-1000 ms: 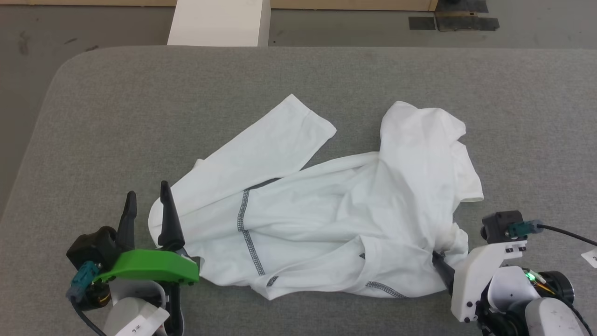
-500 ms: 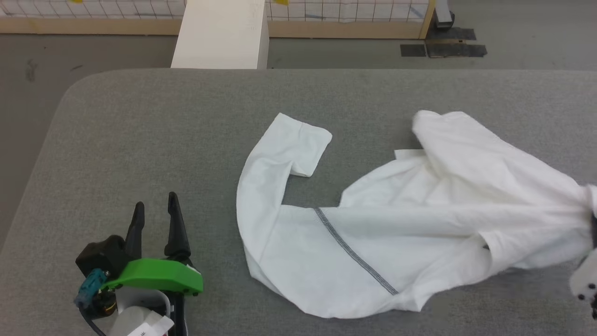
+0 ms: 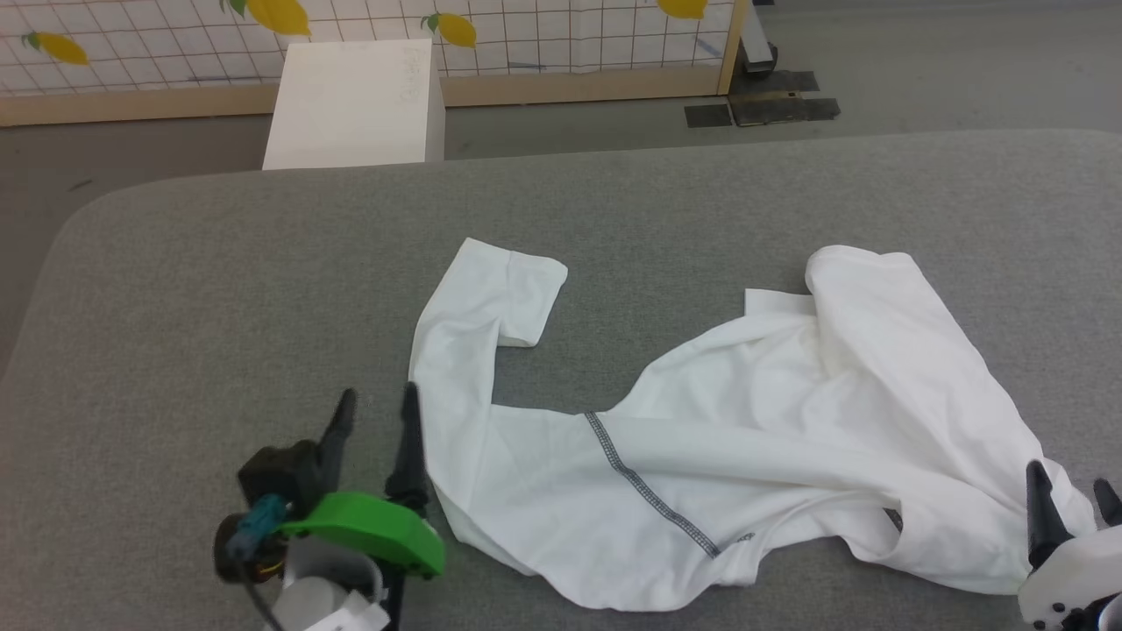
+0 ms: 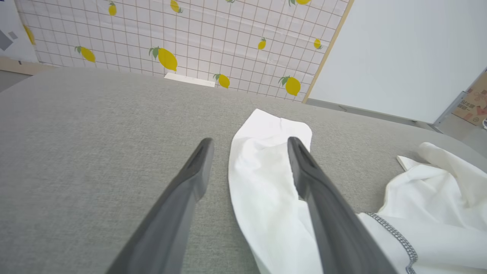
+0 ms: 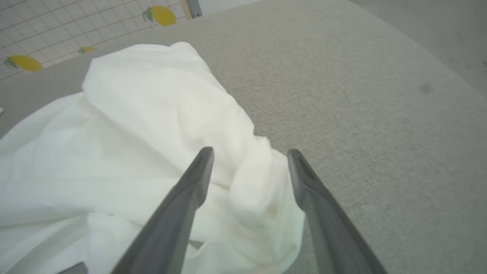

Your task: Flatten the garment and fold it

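Observation:
The garment [image 3: 745, 438], a white long-sleeved shirt with a dark zigzag seam, lies crumpled across the grey padded table [image 3: 219, 289]. One sleeve bends up to the left, and its cuff [image 4: 274, 129] is folded over. My left gripper [image 3: 377, 407] stands open at the lower left, just beside that sleeve's edge, with nothing held. In the left wrist view the sleeve [image 4: 262, 190] lies below the gap between the fingers. My right gripper [image 3: 1068, 486] stands open at the lower right, over the shirt's bunched right end [image 5: 243, 182].
A white box [image 3: 355, 105] stands on the floor beyond the table's far edge. Behind it is a tiled wall panel with lemon prints [image 3: 526, 35]. The table's left corner is rounded [image 3: 70, 237].
The right gripper pulled the shirt rightwards and stretched it out, then let go and now stands open. The head camera has shifted, showing more of the wall. The left gripper now sits by the sleeve.

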